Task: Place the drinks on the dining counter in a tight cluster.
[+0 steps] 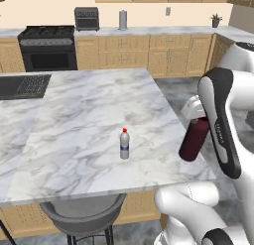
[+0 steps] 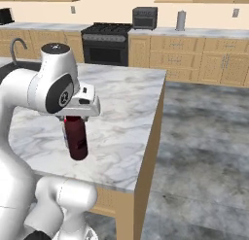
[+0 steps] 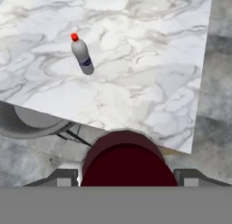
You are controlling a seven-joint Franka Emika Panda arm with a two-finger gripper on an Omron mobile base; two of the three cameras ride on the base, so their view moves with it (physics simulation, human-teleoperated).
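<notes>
**Now carrying the maroon bottle toward the small one**

Right now we hold the stout maroon bottle (image 1: 194, 139) in our gripper (image 2: 74, 118) — the jaws are closed on its upper part, one finger on each side, as the hand view shows with the dark round body (image 3: 128, 160) between the two tips. The bottle hangs upright, with its base over the near right part of the dining counter (image 1: 94, 115), close to the edge; from these views we cannot tell whether the base touches the marble or is a little above it.

The small clear bottle (image 1: 125, 144) with the red cap stands upright on the same counter, to the left of the maroon one and apart from it. In the hand view it (image 3: 82, 56) is ahead of the gripper, further in from the edge. A third drink we cannot point to from here.

What could go wrong, in our judgement: the maroon bottle is near the counter corner, so if we let go too early it may stand half over the edge and tip to the floor. Also, moving it close to the small bottle could knock that light one over — it is thin and tall. A grey stool (image 1: 82, 214) is under the near edge, out of the way.

The small bottle has a blue label, but no writing can be read on it. The maroon bottle shows a dark patch on its side that looks like a label.
</notes>
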